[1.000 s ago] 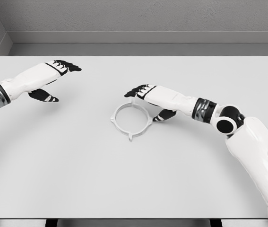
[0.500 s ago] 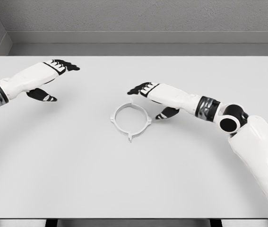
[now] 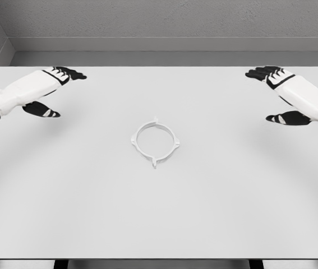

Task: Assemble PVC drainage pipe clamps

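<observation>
A white ring-shaped pipe clamp (image 3: 155, 141) with small tabs around its rim lies flat near the middle of the white table (image 3: 159, 213). Nothing touches it. My left hand (image 3: 55, 89) hovers over the table's far left, fingers spread, thumb hanging below, holding nothing. My right hand (image 3: 273, 92) hovers over the far right, likewise open, well away from the clamp.
The table's front edge runs along the bottom of the head view. A grey wall stands behind the table's far edge, with a corner at the upper left.
My right hand has pulled away from the clamp, moving far to the right and back. My left hand has drifted slightly left and back. The clamp has stayed in place.
</observation>
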Controlling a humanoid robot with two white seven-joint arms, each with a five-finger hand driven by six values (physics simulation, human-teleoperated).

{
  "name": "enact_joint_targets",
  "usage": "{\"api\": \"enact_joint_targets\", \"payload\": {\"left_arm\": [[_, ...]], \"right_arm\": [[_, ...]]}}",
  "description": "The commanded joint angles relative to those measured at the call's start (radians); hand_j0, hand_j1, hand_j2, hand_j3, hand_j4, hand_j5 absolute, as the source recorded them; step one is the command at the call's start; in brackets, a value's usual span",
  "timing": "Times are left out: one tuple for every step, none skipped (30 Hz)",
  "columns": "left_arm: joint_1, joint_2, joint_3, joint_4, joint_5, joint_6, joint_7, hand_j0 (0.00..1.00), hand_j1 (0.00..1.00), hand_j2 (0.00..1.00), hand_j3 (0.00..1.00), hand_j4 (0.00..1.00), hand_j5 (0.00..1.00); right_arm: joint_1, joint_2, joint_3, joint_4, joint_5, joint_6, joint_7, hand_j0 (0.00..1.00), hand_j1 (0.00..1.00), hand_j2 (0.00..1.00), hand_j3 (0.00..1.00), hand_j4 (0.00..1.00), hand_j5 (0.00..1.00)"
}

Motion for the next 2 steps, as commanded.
{"api": "enact_joint_targets", "payload": {"left_arm": [[0.000, 0.003, 0.003, -0.001, 0.008, 0.002, 0.001, 1.00, 1.00, 1.00, 1.00, 1.00, 1.00], [0.000, 0.003, 0.003, -0.001, 0.008, 0.002, 0.003, 1.00, 1.00, 1.00, 1.00, 1.00, 1.00]], "right_arm": [[0.002, -0.013, -0.026, -0.008, -0.014, 0.002, -0.001, 1.00, 1.00, 1.00, 1.00, 1.00, 1.00], [0.011, -0.013, -0.023, -0.005, -0.013, 0.002, -0.001, 1.00, 1.00, 1.00, 1.00, 1.00, 1.00]]}}
